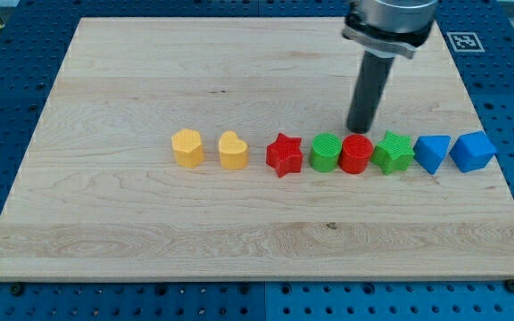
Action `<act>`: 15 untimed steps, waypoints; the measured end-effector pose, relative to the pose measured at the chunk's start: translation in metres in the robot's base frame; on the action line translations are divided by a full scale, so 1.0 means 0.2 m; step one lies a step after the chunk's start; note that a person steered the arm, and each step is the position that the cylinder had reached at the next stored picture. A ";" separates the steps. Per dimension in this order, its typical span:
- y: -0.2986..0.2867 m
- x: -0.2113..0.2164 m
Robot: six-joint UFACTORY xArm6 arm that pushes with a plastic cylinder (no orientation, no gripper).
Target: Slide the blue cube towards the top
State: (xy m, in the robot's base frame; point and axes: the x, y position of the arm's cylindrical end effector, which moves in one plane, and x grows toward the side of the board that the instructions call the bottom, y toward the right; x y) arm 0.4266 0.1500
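Note:
The blue cube (472,151) sits at the right end of a row of blocks on the wooden board (150,80). My tip (359,130) is on the board just above the red cylinder (356,154), well to the left of the blue cube and not touching it. A blue triangular block (432,153) lies right beside the cube on its left.
The row runs left to right: a yellow block (187,147), a yellow heart (233,151), a red star (285,155), a green cylinder (326,152), the red cylinder, a green star (393,152). The board's right edge is close to the blue cube.

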 end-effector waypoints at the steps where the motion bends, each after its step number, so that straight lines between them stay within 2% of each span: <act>1: 0.45 -0.02; 2: 0.93 -0.01; 3: 0.97 0.04; 5: 0.93 0.46; 6: 0.88 0.45; 7: 0.73 0.37; 9: 0.49 0.37; 10: 0.54 0.35; 13: 0.45 -0.06; 14: 0.41 -0.06; 15: 0.64 0.23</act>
State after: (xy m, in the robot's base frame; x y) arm 0.4735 0.2776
